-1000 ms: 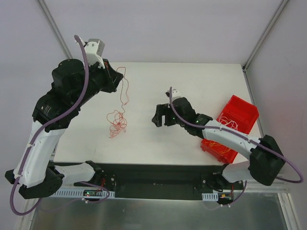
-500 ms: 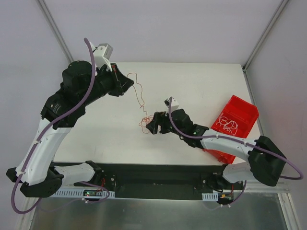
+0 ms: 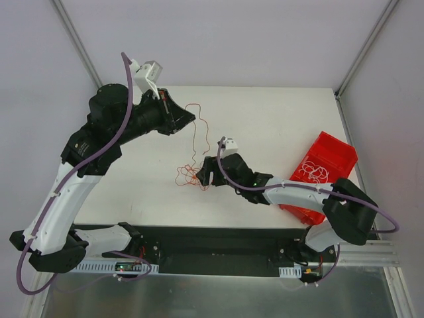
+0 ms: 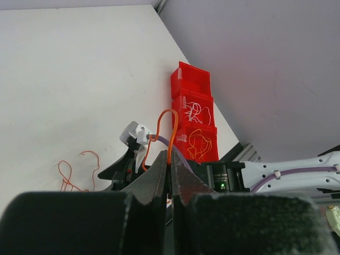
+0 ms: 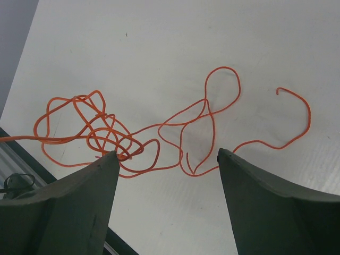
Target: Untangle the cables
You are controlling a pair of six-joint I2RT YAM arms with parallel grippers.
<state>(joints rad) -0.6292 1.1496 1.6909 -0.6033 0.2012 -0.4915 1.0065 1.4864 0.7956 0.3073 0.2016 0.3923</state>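
Left claw (image 4: 170,172) clamps red-orange cable (image 4: 168,152) | strand drops steeply to tangle (image 3: 189,176) | right claw (image 5: 167,154) open above it

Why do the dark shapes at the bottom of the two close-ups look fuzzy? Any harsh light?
Right wrist view: the orange cable is sharp, the right end effector close to the lens is soft. Left wrist view: the left end effector is dark and blurred, the red bin crisp. Top external view: even light, faint shadows, no glare.

Upper left, the raised left gripper (image 3: 188,116) pinches a thin red-orange cable (image 4: 169,151), jaws together; at centre, the low right gripper (image 3: 203,177) has jaws wide apart.
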